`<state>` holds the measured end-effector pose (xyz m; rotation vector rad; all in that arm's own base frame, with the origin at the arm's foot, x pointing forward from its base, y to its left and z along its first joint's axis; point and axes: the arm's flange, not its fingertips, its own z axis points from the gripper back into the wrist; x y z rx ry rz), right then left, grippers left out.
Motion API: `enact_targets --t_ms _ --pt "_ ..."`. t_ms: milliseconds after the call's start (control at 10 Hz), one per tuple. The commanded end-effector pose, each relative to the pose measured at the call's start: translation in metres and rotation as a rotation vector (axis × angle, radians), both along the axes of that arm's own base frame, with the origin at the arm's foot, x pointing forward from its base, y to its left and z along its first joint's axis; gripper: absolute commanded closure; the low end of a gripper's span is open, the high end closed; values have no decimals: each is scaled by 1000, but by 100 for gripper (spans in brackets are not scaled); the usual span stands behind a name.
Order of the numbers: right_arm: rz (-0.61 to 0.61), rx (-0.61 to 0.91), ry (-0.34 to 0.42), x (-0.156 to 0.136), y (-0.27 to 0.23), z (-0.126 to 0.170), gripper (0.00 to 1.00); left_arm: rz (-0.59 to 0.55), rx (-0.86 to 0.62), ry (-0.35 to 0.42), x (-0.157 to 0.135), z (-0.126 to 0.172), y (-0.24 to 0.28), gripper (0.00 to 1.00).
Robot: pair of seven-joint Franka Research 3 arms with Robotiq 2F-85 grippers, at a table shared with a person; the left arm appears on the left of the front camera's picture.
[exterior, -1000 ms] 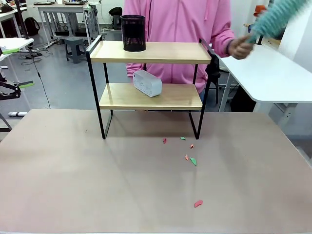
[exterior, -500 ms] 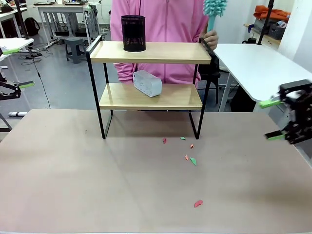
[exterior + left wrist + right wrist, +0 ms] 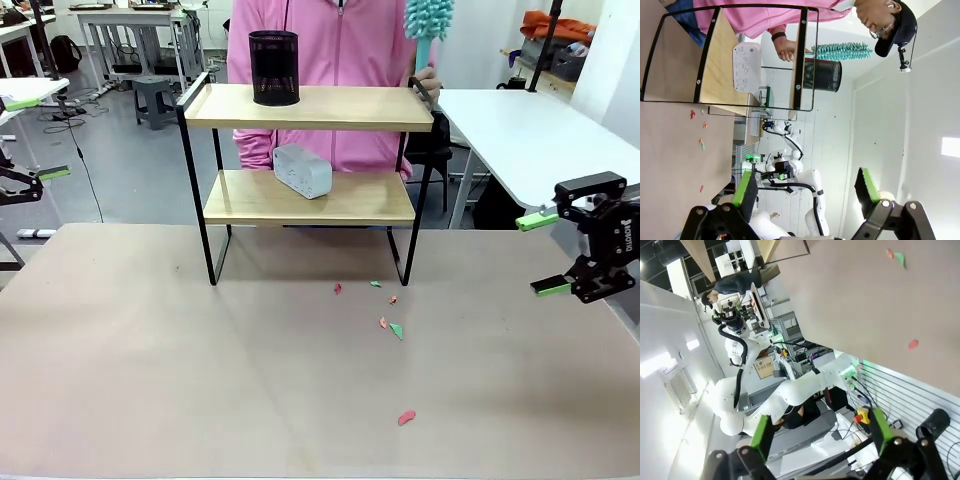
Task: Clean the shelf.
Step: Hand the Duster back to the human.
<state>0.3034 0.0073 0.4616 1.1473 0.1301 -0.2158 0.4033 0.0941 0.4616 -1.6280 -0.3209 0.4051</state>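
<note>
The shelf (image 3: 310, 108) stands at the table's far side, two light boards in a black frame. A black mesh cup (image 3: 273, 67) sits on its top board, and a white box-shaped device (image 3: 302, 170) lies on the lower one. Behind it a person in pink holds a teal duster (image 3: 428, 20) upright at the top board's right end. My right gripper (image 3: 545, 252) hovers open over the table's right edge, well right of the shelf. At the far left, my left gripper (image 3: 50, 137) is open off the table. The left wrist view shows the shelf (image 3: 715, 55) sideways, far beyond the open left gripper (image 3: 807, 187). The right gripper (image 3: 820, 430) holds nothing.
Small red and green scraps (image 3: 390, 325) lie on the brown table (image 3: 150, 380) in front of the shelf's right legs, one red scrap (image 3: 406, 417) nearer me. A white side table (image 3: 540, 150) stands at the right, behind my right gripper.
The person swung the duster from the far right to upright beside the shelf's top right corner. My right gripper came into view at the right and shifted slightly left.
</note>
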Motion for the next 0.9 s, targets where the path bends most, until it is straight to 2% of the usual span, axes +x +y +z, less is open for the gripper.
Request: enact_targets --t_ms 0,800 --pt "-6 -12 -7 -1 -2 3 0 -15 0 -2 -2 3 2 0" --pt "-6 -12 -7 -1 -2 3 0 -15 0 -2 -2 3 2 0"
